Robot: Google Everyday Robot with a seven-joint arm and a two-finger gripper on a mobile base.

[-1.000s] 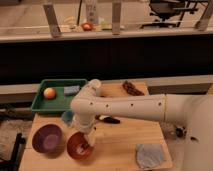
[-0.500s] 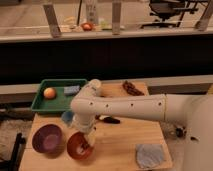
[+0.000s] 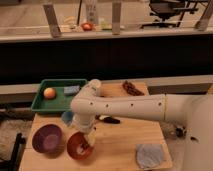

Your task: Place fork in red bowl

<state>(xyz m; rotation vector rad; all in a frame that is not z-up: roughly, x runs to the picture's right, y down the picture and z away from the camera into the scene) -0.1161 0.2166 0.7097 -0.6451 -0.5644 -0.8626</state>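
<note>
The red bowl (image 3: 78,146) sits near the front left of the wooden table (image 3: 125,140), just right of the purple bowl (image 3: 47,138). My white arm reaches from the right and bends down over the red bowl. The gripper (image 3: 86,142) hangs at the bowl's right inner side, low over it. A thin pale piece that may be the fork (image 3: 85,148) shows inside the bowl under the gripper, too small to be sure.
A green tray (image 3: 59,104) at the back left holds an orange fruit (image 3: 49,93) and a blue sponge (image 3: 71,90). A dark utensil (image 3: 108,119) lies mid-table, a brown item (image 3: 132,88) at the back, a grey cloth (image 3: 149,154) at the front right.
</note>
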